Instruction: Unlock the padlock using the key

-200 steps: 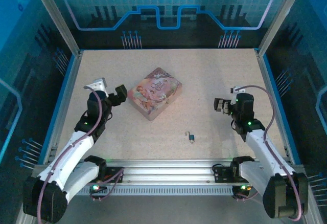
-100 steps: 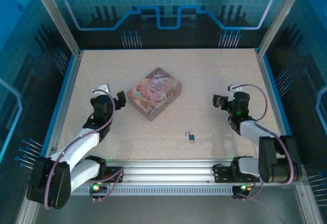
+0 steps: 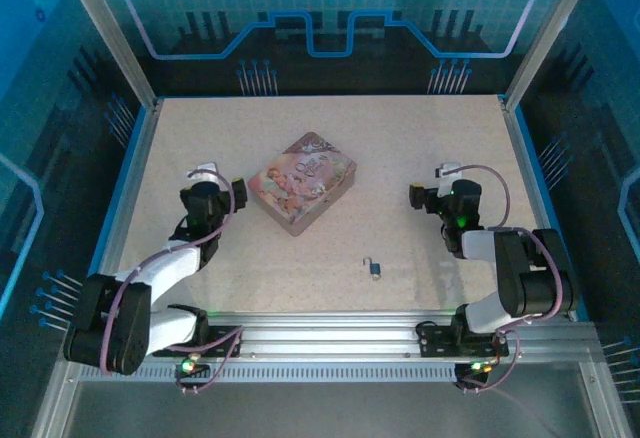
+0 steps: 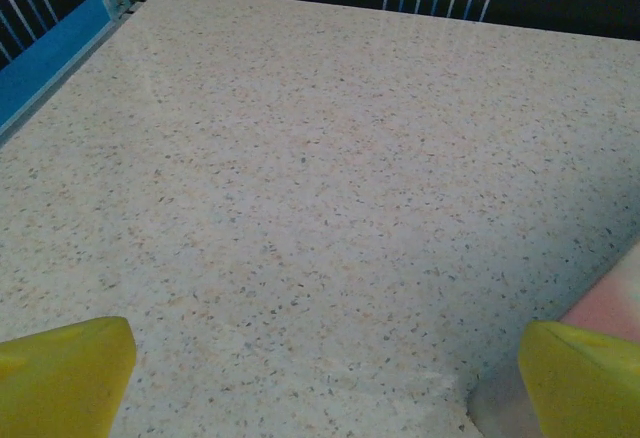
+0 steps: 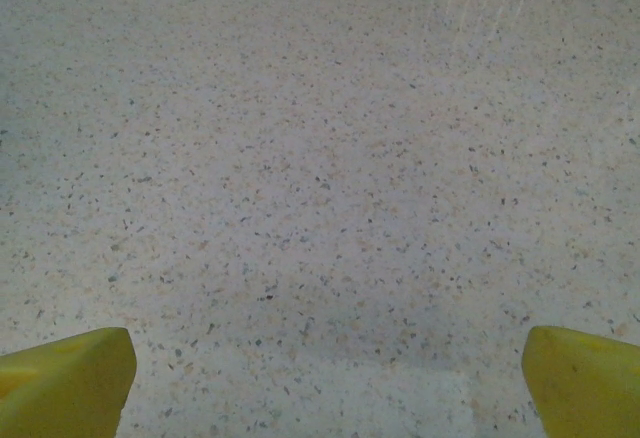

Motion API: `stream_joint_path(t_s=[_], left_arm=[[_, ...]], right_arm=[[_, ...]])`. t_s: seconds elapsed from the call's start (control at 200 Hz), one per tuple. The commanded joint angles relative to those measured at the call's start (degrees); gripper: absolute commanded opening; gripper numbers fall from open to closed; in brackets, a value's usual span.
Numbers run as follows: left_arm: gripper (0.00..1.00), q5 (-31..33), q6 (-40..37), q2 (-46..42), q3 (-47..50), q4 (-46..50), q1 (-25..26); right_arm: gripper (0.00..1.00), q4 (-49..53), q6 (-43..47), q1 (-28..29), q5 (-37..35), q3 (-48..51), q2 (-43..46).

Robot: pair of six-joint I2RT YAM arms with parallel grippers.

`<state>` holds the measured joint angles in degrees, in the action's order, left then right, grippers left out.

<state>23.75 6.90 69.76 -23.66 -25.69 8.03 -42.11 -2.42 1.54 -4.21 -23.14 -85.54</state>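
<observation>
Grey metal first: the padlock (image 3: 375, 268) lies on the speckled table (image 3: 430, 138) a little back from the front rail (image 3: 330, 330). It sits between the two arms, closer to the right one. It is too small from above for me to tell whether the key is with it (all I get is a thin glint and a darker spot).

Further back and to the right of the padlock, the right gripper (image 3: 417, 198) hangs low over bare table, clearly apart from the lock. Its jaws are spread wide and hold nothing. On its wrist camera I see a yellow fingertip (image 5: 585, 378) in each lower corner, with only table surface between them.

The left gripper (image 3: 236, 189) is well apart from the padlock, across the table. It is also spread wide and empty, with a yellow fingertip (image 4: 60, 373) at each bottom corner of its wrist view. The pink tin (image 3: 300, 183) sits just beside it, and one corner of the tin shows next to one fingertip.
</observation>
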Motion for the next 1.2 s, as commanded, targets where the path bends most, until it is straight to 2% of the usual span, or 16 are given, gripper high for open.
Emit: stream_joint_path(t_s=[0.0, 0.21, 0.39, 0.53, 0.745, 0.965, 1.111, 1.196], left_arm=[[0.99, -2.98, -2.29, 1.65, 0.7, -4.25, -0.94], [0.99, -8.36, -3.51, 6.65, 2.07, -13.21, -2.31], [0.99, -11.75, -8.06, 8.09, 2.7, -17.45, -2.5], [0.99, -14.86, -10.21, 10.94, 5.29, -26.68, -3.56], [0.99, -17.95, -9.29, 20.56, 8.61, -42.3, -5.57], [0.99, -19.75, -9.01, 19.57, 6.97, -37.74, -6.07], [0.99, -21.38, -7.01, 19.1, 1.16, -25.66, -7.97], [0.99, -23.95, -5.91, 19.04, 1.77, -26.81, -9.58]], right_arm=[[1.0, -2.52, 1.18, 0.78, -0.01, -0.68, -0.34], [1.0, -2.79, 1.26, 0.99, -0.34, -0.64, -0.42], [1.0, -2.37, 1.67, 1.37, -0.84, -0.9, -0.5], [1.0, -2.19, 1.89, 1.69, -1.23, -1.03, -0.51], [1.0, -2.01, 2.07, 1.81, -1.22, -1.09, -0.53], [1.0, -2.01, 2.11, 1.87, -1.27, -1.13, -0.52], [1.0, -2.01, 2.13, 1.85, -1.27, -1.16, -0.51], [1.0, -2.01, 2.11, 1.88, -1.25, -1.18, -0.52]])
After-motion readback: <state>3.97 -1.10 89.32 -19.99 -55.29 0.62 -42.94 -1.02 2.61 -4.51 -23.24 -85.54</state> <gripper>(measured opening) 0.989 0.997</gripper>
